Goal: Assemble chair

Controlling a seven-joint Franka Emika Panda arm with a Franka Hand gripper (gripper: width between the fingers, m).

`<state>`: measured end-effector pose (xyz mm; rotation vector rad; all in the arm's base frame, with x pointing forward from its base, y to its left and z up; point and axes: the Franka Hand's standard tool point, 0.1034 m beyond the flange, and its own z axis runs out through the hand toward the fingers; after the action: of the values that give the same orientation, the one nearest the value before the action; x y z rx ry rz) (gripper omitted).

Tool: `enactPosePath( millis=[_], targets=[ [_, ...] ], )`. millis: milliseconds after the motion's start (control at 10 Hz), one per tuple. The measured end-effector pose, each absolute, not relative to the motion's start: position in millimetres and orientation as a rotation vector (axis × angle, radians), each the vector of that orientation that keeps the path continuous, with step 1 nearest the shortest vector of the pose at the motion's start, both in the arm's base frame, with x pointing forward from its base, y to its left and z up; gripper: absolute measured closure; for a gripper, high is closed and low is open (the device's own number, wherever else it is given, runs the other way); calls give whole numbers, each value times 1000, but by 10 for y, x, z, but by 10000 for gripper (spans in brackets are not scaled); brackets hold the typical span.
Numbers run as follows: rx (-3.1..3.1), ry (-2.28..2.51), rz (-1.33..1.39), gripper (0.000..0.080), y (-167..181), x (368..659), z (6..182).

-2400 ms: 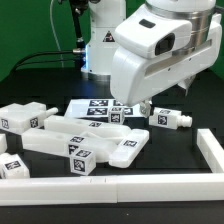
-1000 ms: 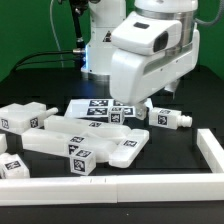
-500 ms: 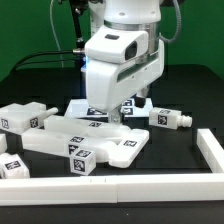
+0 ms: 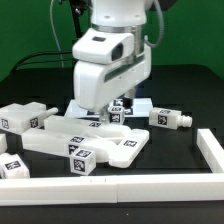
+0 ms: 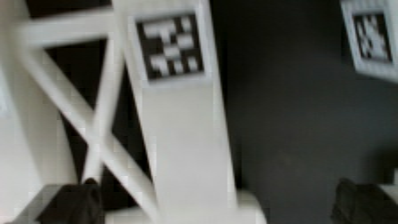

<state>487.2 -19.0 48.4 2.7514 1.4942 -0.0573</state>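
Chair parts [image 4: 60, 133] lie on black table [image 4: 188, 98]; green backdrop [image 4: 22, 30] behind.

Marker board [image 4: 141, 104] on black table [image 4: 175, 150]

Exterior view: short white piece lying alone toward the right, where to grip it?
Take the short piece across its thick body, coming down from above. It lies on its side on the black table, touching nothing else, so both long sides look free. The narrower stub at one end offers less to pinch.
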Motion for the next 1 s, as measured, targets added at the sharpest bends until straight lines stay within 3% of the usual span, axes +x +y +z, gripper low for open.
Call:
enactPosePath(
  millis=[200,500,1000],
  targets=[
    [2751,1516,-85,150,-406,4712,391],
    [2744,1516,-68,150,-404,4746,377],
    [2756,1509,-88,150,-662,4636,191]
  ],
)
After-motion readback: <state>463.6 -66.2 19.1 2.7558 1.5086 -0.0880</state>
